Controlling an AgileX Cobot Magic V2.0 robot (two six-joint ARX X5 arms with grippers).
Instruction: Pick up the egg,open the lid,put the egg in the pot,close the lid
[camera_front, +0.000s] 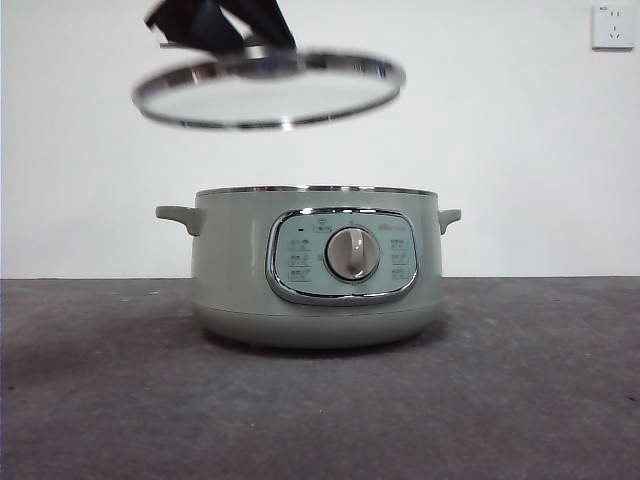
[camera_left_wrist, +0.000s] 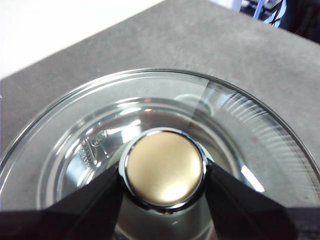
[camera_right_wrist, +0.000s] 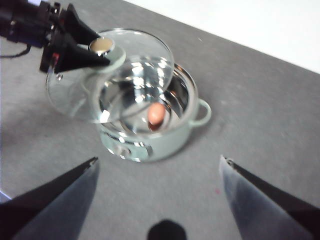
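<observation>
Grey counter (camera_front: 100, 400) across the lower half of the front view, nearest the lens. Standing on it at frame centre, pale green pot (camera_front: 318, 268), open at the top, chrome-framed panel and round silver dial (camera_front: 352, 253) facing the camera, small handles sticking out at either side. White wall behind, wall socket (camera_front: 612, 26) in the upper right corner.

Hanging above the pot in the upper left-centre of the front view, glass lid (camera_front: 268, 90), clear of the rim, tilted a little, shifted toward the left side of the frame. Held from above by the left pincer (camera_front: 222, 25), dark and cut off by the top edge.

Seen from the left wrist: left pincer (camera_left_wrist: 164, 175) pinching the lid's round knob (camera_left_wrist: 164, 168), one black jaw pressed on each side of it, glass of the lid (camera_left_wrist: 240, 125) spreading out all round, counter (camera_left_wrist: 200, 40) visible through and beyond it.

Seen from the right wrist: right pincer (camera_right_wrist: 159, 165) spread wide, gripping nothing, high over the counter (camera_right_wrist: 260, 100) and well apart from the pot (camera_right_wrist: 170, 135). Brown-orange egg (camera_right_wrist: 156, 114) lying inside the pot, on its shiny bottom, at about frame centre. Lid (camera_right_wrist: 80, 95) overlapping part of the pot's mouth toward the upper left, with the left pincer (camera_right_wrist: 95, 50) clamped on its knob (camera_right_wrist: 101, 46).
</observation>
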